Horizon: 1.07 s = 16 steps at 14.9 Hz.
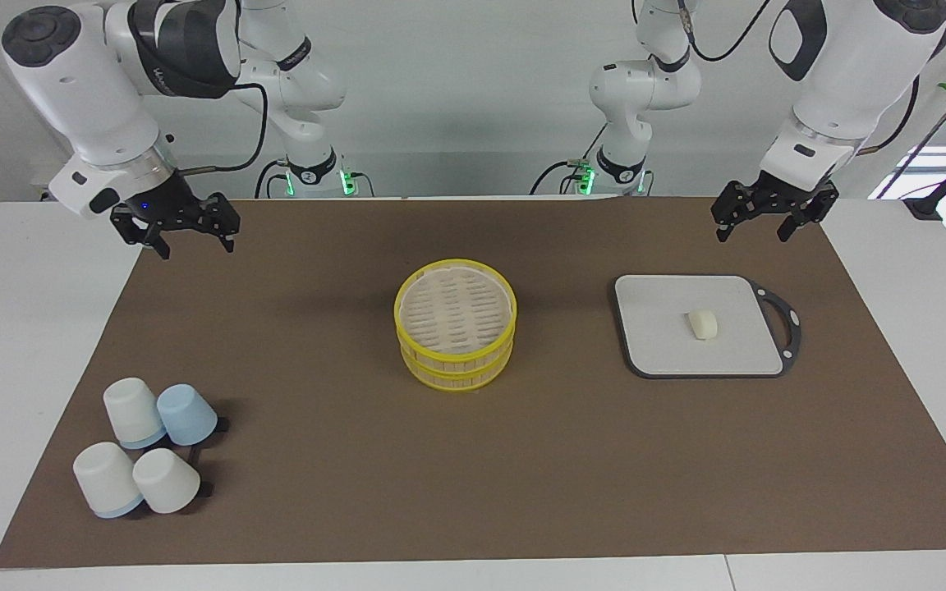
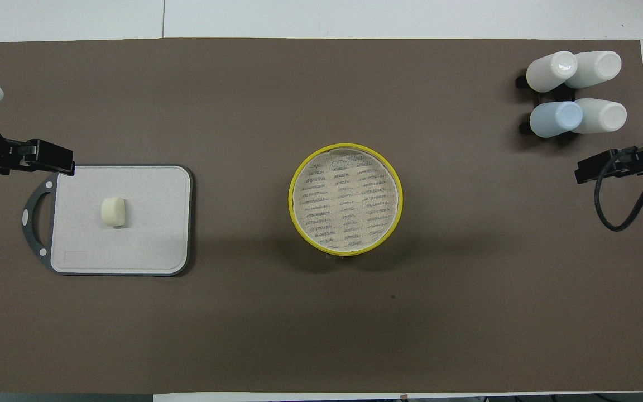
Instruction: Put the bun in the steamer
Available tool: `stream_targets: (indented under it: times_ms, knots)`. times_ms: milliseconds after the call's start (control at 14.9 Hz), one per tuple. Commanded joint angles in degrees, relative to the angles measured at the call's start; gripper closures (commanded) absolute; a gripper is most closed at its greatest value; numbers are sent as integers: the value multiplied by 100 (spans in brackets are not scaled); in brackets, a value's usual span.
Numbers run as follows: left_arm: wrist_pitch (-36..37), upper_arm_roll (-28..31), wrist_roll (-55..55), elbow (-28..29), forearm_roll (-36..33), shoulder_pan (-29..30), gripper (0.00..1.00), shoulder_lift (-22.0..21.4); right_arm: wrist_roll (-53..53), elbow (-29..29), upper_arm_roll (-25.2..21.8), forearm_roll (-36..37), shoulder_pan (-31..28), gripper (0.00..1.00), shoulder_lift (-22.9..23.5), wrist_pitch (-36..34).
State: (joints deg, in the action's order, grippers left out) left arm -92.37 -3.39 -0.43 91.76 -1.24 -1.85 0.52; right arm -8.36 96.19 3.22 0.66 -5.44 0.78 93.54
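The bun (image 1: pixel 704 324) is a small cream-white oblong lying on the grey-edged white cutting board (image 1: pixel 662 349) toward the left arm's end of the table. It also shows in the overhead view (image 2: pixel 113 212). The steamer (image 1: pixel 456 371) stands in the middle of the mat as two stacked yellow-rimmed tiers, with its slotted pale top showing and nothing on it; the overhead view shows its rim (image 2: pixel 294 181). My left gripper (image 1: pixel 755 226) is open and empty, raised over the mat's edge by the board. My right gripper (image 1: pixel 194 244) is open and empty, raised over the mat's edge at the right arm's end.
Several upturned white and pale-blue cups (image 1: pixel 144 455) cluster at the right arm's end, farther from the robots than the steamer; they also show in the overhead view (image 2: pixel 575 92). A brown mat (image 1: pixel 522 476) covers the table. The board's handle (image 1: pixel 785 324) points toward the table's end.
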Motion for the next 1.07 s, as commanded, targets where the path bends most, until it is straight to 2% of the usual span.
stream_targets:
  times_ms: [0,268,602,803,1004]
  knots:
    - [-254,31,-63,403,-8,202,0,-245,-209,180,64,-4,-80,0,-86,24]
    - [-694,22,70,834,-8,299,0,-149,-132,180,108,-13,234,0,-43,251]
    - [-1773,31,70,1861,-8,334,0,-104,1624,67,108,-30,1341,0,291,622]
    - [-2583,31,34,2319,-8,431,0,140,2522,-783,100,-31,2010,0,983,517]
    - [-2883,31,34,2566,-8,457,0,361,2916,-1444,73,-4,2589,0,1547,341]
